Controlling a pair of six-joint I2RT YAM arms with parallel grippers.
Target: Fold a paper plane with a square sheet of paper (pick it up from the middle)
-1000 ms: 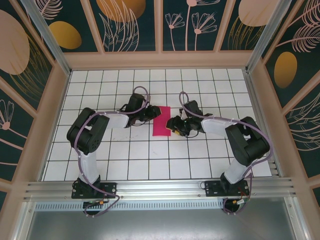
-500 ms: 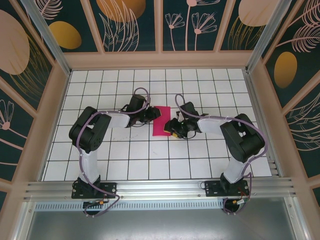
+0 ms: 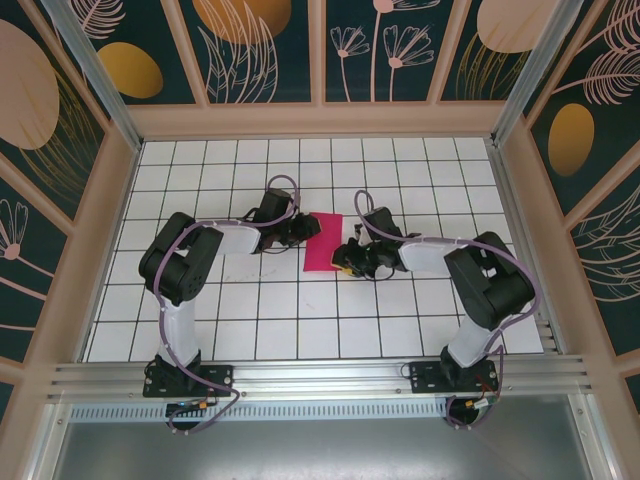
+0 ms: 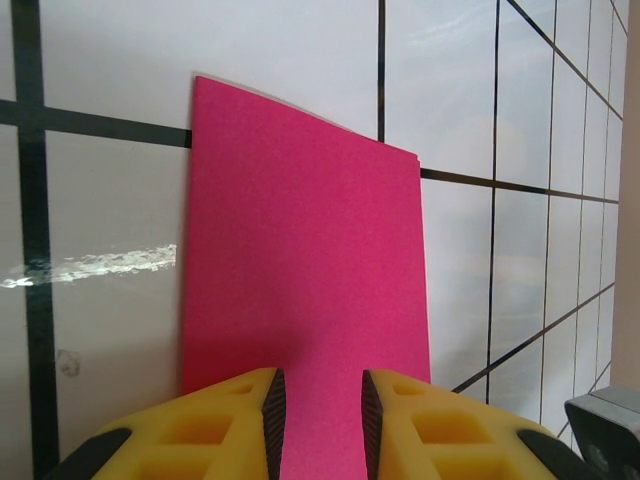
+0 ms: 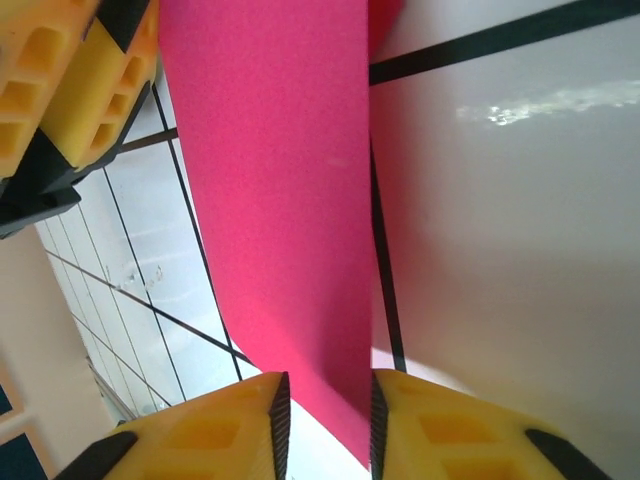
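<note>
The square sheet of paper point(image 3: 322, 243) is magenta-pink and lies as a narrow rectangle in the middle of the white grid floor. My left gripper point(image 3: 303, 232) is at its left edge. In the left wrist view its yellow fingers point(image 4: 230, 420) stand a narrow gap apart over the flat paper point(image 4: 300, 250), so my left gripper point(image 4: 322, 405) is open. My right gripper point(image 3: 346, 256) is at the paper's right edge. There the paper point(image 5: 280, 200) curls up off the floor and runs through the narrow gap of my right gripper point(image 5: 325, 415), its edge against the right finger.
The left gripper's yellow and black fingers point(image 5: 60, 90) show at the top left of the right wrist view. Wooden frame walls point(image 3: 320, 120) ring the grid floor, and a metal rail point(image 3: 320, 378) runs along the near edge by the arm bases.
My right gripper's jaws have narrowed around the paper's right edge, and that arm has shifted slightly. The left gripper has stayed put.
</note>
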